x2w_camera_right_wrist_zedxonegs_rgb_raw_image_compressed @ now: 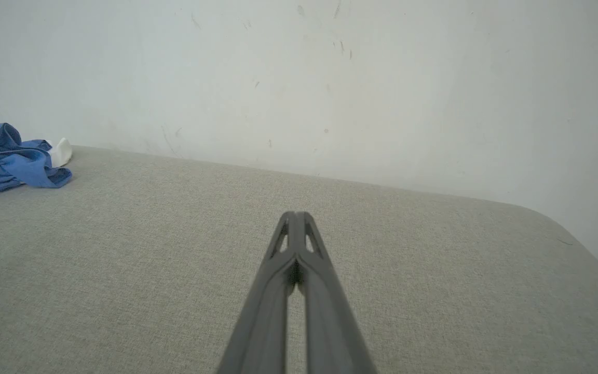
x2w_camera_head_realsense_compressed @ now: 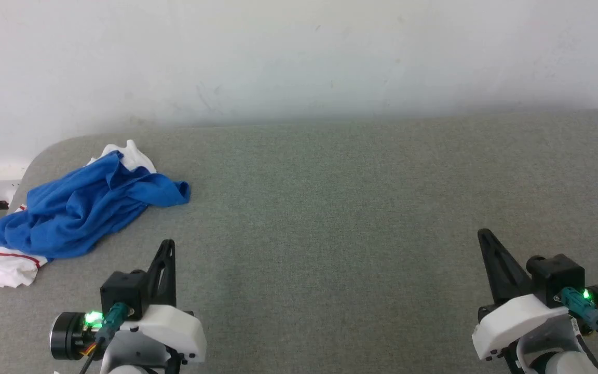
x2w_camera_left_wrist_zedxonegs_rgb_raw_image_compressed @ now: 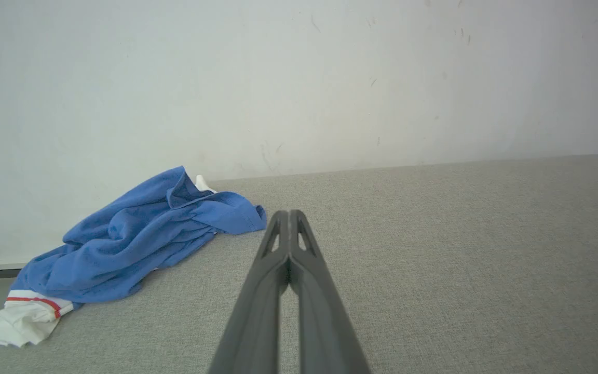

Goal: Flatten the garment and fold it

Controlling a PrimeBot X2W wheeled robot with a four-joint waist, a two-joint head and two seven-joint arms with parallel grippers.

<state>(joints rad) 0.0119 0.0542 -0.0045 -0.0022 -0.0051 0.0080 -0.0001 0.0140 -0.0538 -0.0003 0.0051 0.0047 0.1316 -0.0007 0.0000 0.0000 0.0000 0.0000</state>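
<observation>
The garment (x2w_camera_head_realsense_compressed: pixel 76 210) lies crumpled in a heap at the far left of the grey padded table (x2w_camera_head_realsense_compressed: pixel 340 208), blue cloth on top with a white sleeve and red stripe at its near end. In the left wrist view the garment (x2w_camera_left_wrist_zedxonegs_rgb_raw_image_compressed: pixel 133 239) sits left of and beyond my left gripper (x2w_camera_left_wrist_zedxonegs_rgb_raw_image_compressed: pixel 289 214), whose fingers are pressed together and empty. My left gripper (x2w_camera_head_realsense_compressed: pixel 168 244) stands just right of the heap, apart from it. My right gripper (x2w_camera_head_realsense_compressed: pixel 482 234) is shut and empty at the lower right, far from the cloth. The right wrist view catches the garment's edge (x2w_camera_right_wrist_zedxonegs_rgb_raw_image_compressed: pixel 3 158) at far left, beyond the right gripper (x2w_camera_right_wrist_zedxonegs_rgb_raw_image_compressed: pixel 294 214).
A white wall (x2w_camera_head_realsense_compressed: pixel 299 62) runs behind the table's far edge. The table's rounded left corner (x2w_camera_head_realsense_compressed: pixel 34 161) lies close behind the heap, and its right corner (x2w_camera_right_wrist_zedxonegs_rgb_raw_image_compressed: pixel 563 228) curves away in the right wrist view. Bare grey surface spreads between the two grippers.
</observation>
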